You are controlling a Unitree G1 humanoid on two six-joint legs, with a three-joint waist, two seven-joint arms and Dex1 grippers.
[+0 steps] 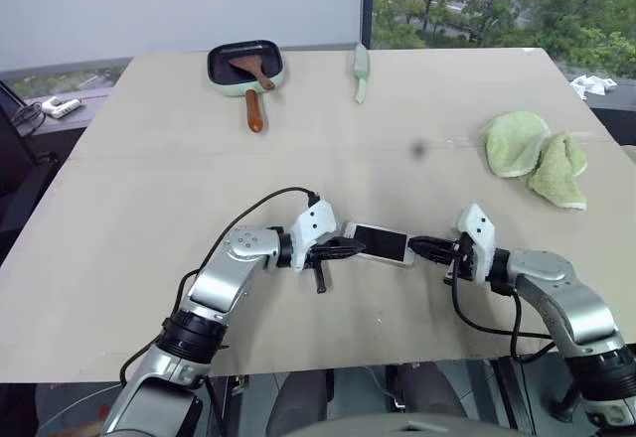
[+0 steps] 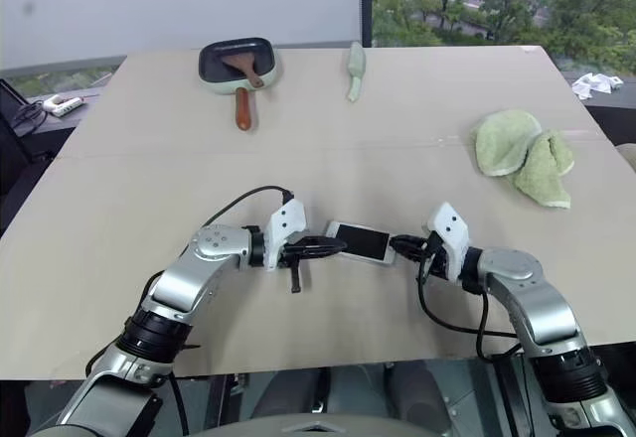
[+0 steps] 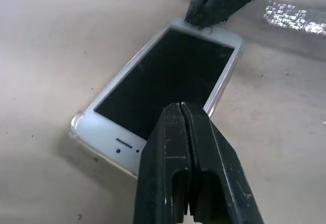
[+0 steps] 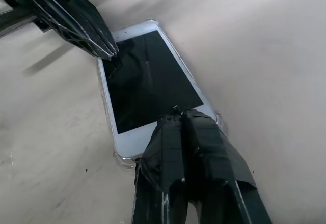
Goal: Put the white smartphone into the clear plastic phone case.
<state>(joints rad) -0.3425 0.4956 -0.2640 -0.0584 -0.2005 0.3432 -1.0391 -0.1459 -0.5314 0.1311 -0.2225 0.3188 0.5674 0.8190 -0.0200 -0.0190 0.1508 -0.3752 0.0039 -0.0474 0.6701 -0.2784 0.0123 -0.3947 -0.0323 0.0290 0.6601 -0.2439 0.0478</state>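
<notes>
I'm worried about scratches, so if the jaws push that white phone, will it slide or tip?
The white smartphone lies flat on the table, so probably slides, not tips. Its glossy glass looks slippery; the clear case rim may cushion the edges.

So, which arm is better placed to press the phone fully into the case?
Neither clearly: both shut end effectors, left and right, press opposite ends of the white smartphone, already lying in the clear plastic phone case.

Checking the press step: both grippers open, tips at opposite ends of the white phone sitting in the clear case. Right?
Not quite. Both wrist views show shut fingers on the left gripper and right gripper. The rest holds: tips at opposite ends of the white smartphone in the clear plastic phone case.
</notes>
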